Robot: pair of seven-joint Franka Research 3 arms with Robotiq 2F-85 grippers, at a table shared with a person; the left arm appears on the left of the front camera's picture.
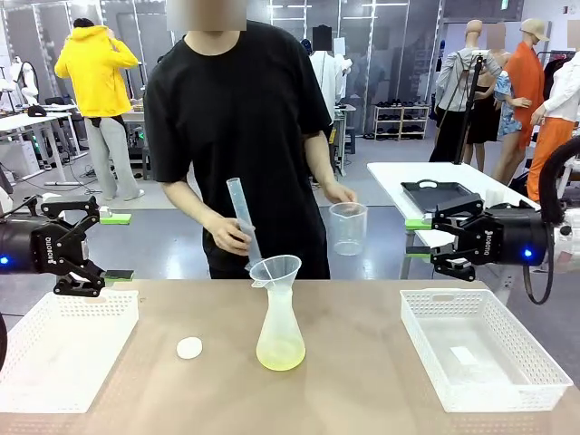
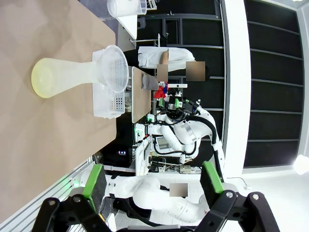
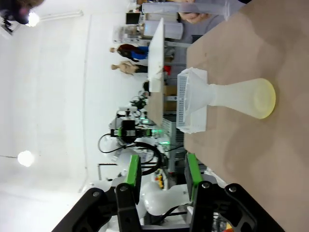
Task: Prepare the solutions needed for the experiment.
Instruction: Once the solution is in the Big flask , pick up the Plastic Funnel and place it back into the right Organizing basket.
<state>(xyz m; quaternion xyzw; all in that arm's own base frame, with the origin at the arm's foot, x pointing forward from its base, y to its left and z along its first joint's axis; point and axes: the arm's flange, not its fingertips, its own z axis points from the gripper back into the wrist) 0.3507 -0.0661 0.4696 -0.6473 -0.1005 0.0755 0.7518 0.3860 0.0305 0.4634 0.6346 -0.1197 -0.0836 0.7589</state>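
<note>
Front view: flask (image 1: 277, 313) flanked by baskets (image 1: 91, 295)
Solutions (image 1: 280, 356) are held in the funnel-topped flask; left gripper (image 1: 116, 246) is spread wide, right gripper (image 1: 419, 237) narrowed, both empty.

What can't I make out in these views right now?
- Front view, cylinder: its foot is behind the funnel rim, and its marks are too small to read.
- Front view, left basket: cut off by the picture's left edge.
- Front view, right basket: a pale patch inside is too faint to identify.
</note>
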